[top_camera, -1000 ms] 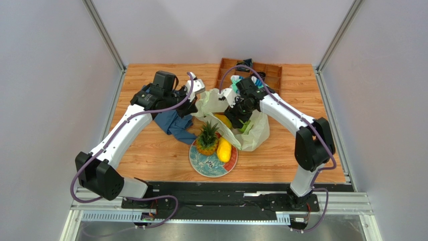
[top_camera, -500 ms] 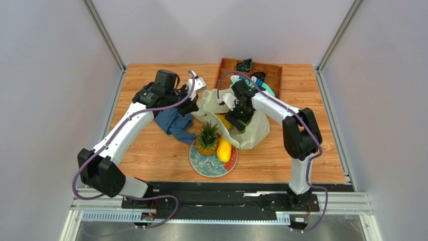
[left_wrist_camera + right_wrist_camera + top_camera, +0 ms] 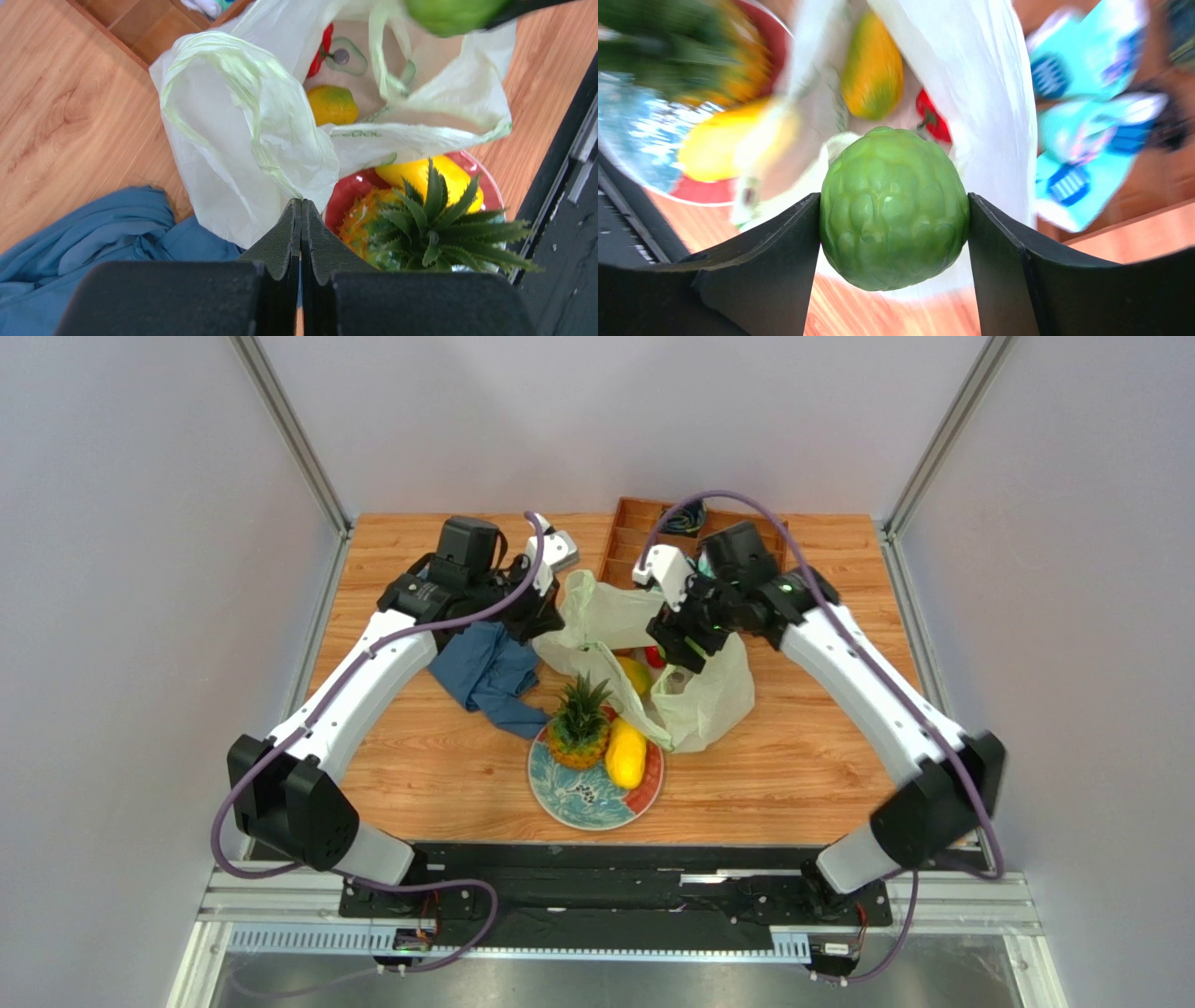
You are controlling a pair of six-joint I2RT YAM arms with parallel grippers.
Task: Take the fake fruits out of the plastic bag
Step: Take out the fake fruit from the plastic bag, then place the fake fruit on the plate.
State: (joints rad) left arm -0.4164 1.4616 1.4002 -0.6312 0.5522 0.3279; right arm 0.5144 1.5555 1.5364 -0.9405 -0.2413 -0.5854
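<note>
My right gripper [image 3: 894,210] is shut on the green bumpy round fruit [image 3: 894,206] and holds it above the open mouth of the plastic bag [image 3: 701,703]; the fruit also shows at the top of the left wrist view [image 3: 449,10]. Inside the bag lie an orange-yellow fruit [image 3: 332,103] and a red pepper [image 3: 319,59]. My left gripper [image 3: 302,204] is shut on the bag's near-left edge [image 3: 246,140] and holds it up. The pineapple [image 3: 578,721] and yellow mango [image 3: 626,753] lie on a patterned plate [image 3: 568,798] in front of the bag.
A crumpled blue cloth [image 3: 488,672] lies left of the bag, under my left arm. A compartmented wooden tray [image 3: 765,539] stands at the back, behind my right arm. Teal-and-white socks [image 3: 1081,105] show beyond the bag in the right wrist view.
My right gripper has risen out of the bag with the green fruit in it. My left gripper still holds the bag's edge.
</note>
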